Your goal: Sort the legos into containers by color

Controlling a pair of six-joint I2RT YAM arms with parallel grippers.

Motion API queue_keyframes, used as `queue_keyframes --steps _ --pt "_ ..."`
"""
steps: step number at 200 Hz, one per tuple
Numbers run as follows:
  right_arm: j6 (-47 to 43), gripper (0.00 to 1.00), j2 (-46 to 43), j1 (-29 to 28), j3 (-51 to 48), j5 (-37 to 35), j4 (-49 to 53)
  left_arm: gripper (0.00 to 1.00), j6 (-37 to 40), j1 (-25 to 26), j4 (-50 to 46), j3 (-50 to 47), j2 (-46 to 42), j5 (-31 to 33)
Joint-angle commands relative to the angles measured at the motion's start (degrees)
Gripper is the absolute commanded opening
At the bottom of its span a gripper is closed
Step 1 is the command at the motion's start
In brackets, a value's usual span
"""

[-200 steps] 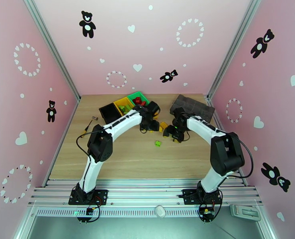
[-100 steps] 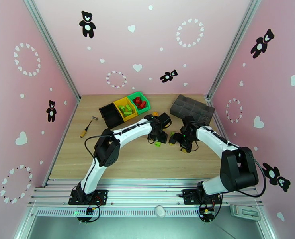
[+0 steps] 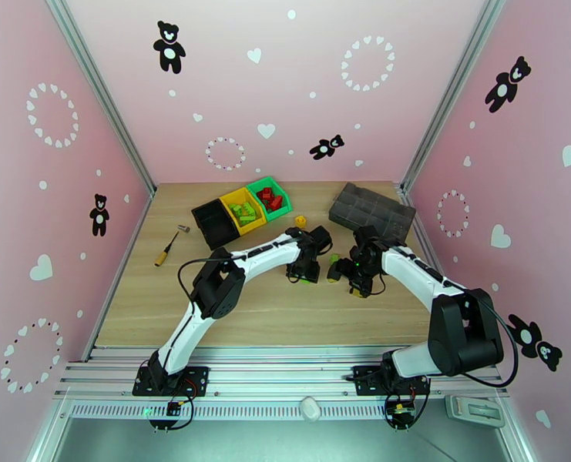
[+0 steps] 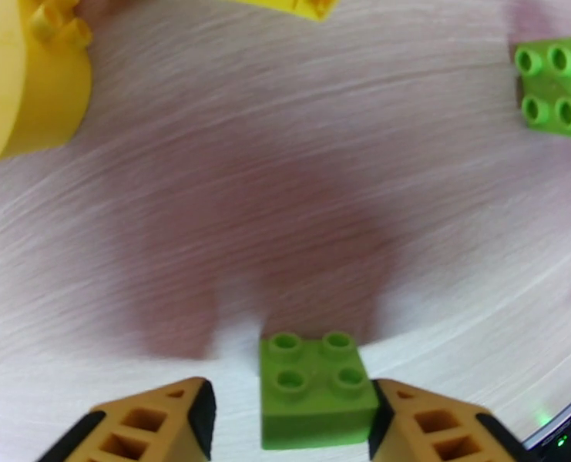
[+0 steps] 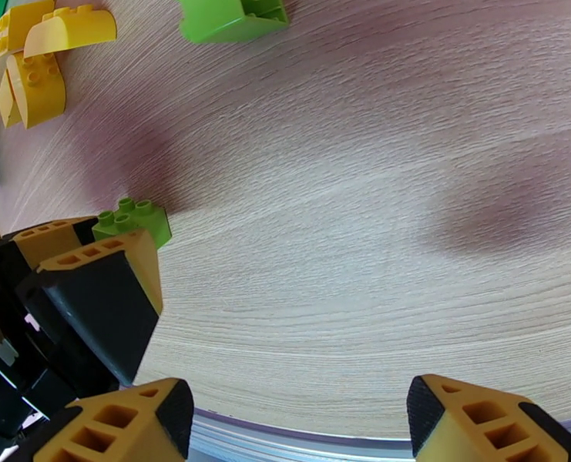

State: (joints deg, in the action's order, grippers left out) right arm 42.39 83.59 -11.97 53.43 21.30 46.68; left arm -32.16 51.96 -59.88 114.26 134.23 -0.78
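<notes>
The left gripper [image 3: 306, 272] is out in the middle of the table [image 3: 246, 309] now. A second ago it was up near the bins, and a little green brick lay all alone on the wood. Now the gripper is down at that green brick [image 4: 314, 388], with one finger on each side. Its jaws are partly open, and narrower than before. One orange fingertip [image 4: 424, 425] looks like it touches the brick. The other has a small gap, so the brick is not squeezed yet. It sits flat on the table with its bumps up. A second green brick [image 4: 553, 85] lies off to one side, well apart. Some yellow bricks [image 5: 42, 59] lie farther back, toward the bins. The right gripper [image 5: 300, 413] is just beside the left one, farther to the front and right than it was a second ago. Its jaws are wide open and it holds nothing. The three bins have not moved. They stand in a row at the back of the table: the black bin [image 3: 212, 222], the yellow bin [image 3: 254, 222] and the green bin [image 3: 285, 203]. Green bricks lie in the yellow bin and red bricks [image 3: 270, 198] lie in the green bin.
</notes>
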Motion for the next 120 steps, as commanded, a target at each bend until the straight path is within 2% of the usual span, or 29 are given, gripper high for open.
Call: queue_keyframes --steps 1,51,83,120 --pt "-0.62 0.77 -0.76 0.14 -0.37 0.88 -0.15 0.50 -0.44 0.45 -1.97 2.03 2.12 1.35" --pt "-0.80 0.75 0.49 0.11 0.66 1.54 -0.85 0.35 -0.10 0.50 -3.43 3.36 2.07 1.81" --pt "-1.43 0.74 1.34 0.06 2.75 4.12 -2.72 0.32 -0.09 -0.64 -3.43 2.78 -0.68 1.63" --pt "-0.44 0.74 5.55 -3.19 8.02 8.56 -6.68 0.31 -1.15 -5.41 -0.18 -0.88 -5.76 -1.18"
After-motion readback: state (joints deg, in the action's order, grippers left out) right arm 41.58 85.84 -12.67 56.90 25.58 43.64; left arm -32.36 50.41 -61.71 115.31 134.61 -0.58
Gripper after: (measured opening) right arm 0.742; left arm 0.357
